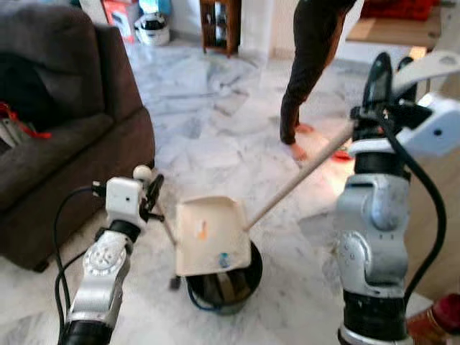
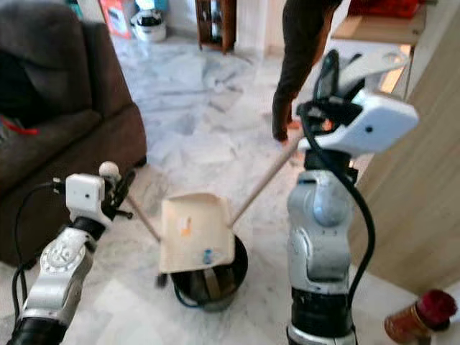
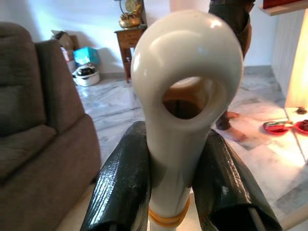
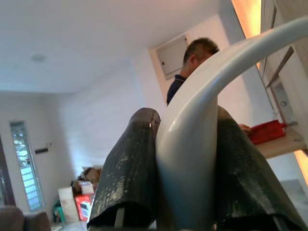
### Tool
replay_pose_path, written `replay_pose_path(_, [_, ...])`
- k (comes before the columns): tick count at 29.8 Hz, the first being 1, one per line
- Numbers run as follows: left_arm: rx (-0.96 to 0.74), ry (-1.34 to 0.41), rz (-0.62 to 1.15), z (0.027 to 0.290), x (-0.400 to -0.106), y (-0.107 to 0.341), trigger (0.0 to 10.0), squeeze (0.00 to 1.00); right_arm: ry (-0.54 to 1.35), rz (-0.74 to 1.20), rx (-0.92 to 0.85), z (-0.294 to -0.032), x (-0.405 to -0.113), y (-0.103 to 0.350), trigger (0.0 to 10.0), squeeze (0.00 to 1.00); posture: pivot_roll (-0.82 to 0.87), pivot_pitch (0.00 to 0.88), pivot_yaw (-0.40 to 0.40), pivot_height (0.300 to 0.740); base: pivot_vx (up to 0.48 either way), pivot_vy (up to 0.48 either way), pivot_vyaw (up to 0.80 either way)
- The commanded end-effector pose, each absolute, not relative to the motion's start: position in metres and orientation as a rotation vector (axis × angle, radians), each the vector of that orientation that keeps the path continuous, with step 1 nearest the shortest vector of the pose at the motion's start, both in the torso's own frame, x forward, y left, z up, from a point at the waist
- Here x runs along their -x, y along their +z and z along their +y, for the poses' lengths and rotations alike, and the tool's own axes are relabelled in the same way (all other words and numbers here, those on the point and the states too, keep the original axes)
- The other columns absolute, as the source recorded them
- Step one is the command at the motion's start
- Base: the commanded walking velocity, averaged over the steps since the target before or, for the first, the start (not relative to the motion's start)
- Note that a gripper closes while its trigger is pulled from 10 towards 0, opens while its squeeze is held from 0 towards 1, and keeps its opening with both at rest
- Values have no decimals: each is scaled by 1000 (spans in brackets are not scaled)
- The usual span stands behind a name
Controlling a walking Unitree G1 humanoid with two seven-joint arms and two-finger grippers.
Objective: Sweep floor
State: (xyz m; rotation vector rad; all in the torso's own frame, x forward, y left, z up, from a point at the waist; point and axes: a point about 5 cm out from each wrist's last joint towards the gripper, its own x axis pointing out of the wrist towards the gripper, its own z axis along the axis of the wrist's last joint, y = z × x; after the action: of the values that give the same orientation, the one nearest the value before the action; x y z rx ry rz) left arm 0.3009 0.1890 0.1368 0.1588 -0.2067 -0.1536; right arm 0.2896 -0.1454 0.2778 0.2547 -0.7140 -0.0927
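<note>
A cream dustpan [image 1: 207, 233] hangs tilted over a black bin [image 1: 224, 285] on the marble floor, with a small blue bit near its lower edge. Its long pale handle [image 1: 298, 178] rises to my right gripper [image 1: 392, 79], which is shut on the curved white top [image 4: 192, 144]. My left gripper [image 1: 149, 190] is shut on a broom handle with a white loop end [image 3: 185, 96]. The broom stick [image 1: 167, 231] slants down beside the dustpan to the floor.
A dark brown sofa [image 1: 57, 129] stands on the left. A person's legs [image 1: 309, 65] are beyond the bin, barefoot. A wooden panel [image 2: 424, 180] is on the right, with a red-lidded jar [image 2: 420, 313] at its foot. A small wooden shelf [image 1: 219, 25] stands at the back.
</note>
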Motion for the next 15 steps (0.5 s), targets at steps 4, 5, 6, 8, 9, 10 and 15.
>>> replay_pose_path(4, [-157,-165,-268,186,-301,151,10000,0,-83,-787,-289,-146,-283,293,10000,0,-17,21,44,740,120,0,0])
replay_pose_path(5, [-156,-165,-268,186,-301,151,10000,0,-82,-785,-286,-146,-283,293,10000,0,-17,21,44,740,240,0,0])
replay_pose_path(6, [-156,-165,-268,186,-301,151,10000,0,-82,-785,-286,-146,-283,293,10000,0,-17,21,44,740,240,0,0])
replay_pose_path(8, [-156,-167,-268,185,-301,151,10000,0,-78,-783,-281,-145,-283,292,10000,0,-19,16,44,740,242,0,0])
replay_pose_path(9, [-156,-168,-269,185,-302,151,10000,0,-76,-783,-279,-145,-283,292,10000,0,-19,16,44,740,247,0,0])
replay_pose_path(10, [-157,-167,-269,185,-302,151,10000,0,-75,-783,-275,-145,-283,292,10000,0,-19,16,44,740,251,0,0])
replay_pose_path(15, [-156,-166,-268,185,-302,151,10000,0,-81,-780,-269,-148,-284,291,10000,0,-20,9,45,740,255,0,0])
